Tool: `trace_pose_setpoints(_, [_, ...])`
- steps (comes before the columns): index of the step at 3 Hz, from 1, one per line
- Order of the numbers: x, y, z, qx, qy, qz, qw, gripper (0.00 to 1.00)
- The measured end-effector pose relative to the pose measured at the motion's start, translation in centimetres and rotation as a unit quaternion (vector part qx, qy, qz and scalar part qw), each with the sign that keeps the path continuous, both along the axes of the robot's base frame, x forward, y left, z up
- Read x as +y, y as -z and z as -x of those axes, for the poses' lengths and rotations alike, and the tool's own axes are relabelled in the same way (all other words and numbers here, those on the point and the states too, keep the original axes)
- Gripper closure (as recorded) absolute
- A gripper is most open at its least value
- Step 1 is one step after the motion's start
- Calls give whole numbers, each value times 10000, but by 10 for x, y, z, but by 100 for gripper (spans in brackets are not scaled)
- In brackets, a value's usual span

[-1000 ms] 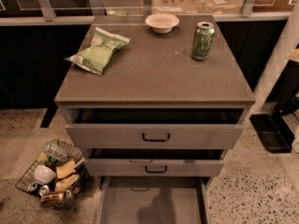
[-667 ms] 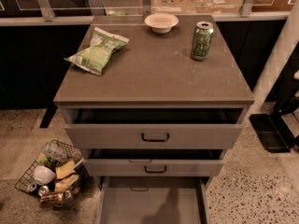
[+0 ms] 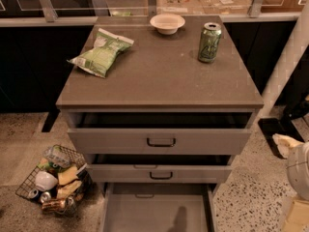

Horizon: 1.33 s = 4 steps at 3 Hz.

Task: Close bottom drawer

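Bottom drawer (image 3: 145,211) open above speckled floor (image 3: 246,197), can (image 3: 209,42) on tabletop (image 3: 164,76) (gripper can't be clearly made out, jaws untellable).

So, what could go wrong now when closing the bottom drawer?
1. The gripper can't be clearly made out and the bottom drawer's front is cut off by the lower edge, so contact cannot be checked.
2. The middle drawer and top drawer stand partly open above it; the arm may push one instead.
3. A basket of rubbish sits on the floor near its left side and might get knocked.
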State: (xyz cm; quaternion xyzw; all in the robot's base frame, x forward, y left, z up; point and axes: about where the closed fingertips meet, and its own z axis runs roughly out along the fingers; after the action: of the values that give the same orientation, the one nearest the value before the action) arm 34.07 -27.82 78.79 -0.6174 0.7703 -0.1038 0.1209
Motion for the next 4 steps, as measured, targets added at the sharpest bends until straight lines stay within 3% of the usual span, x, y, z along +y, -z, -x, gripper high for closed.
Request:
trace_pose_setpoints(2, [-1, 15, -5, -60, 50, -118, 9999, 0])
trace_pose_setpoints(4, [-14, 116, -28, -101, 248, -466, 9986, 0])
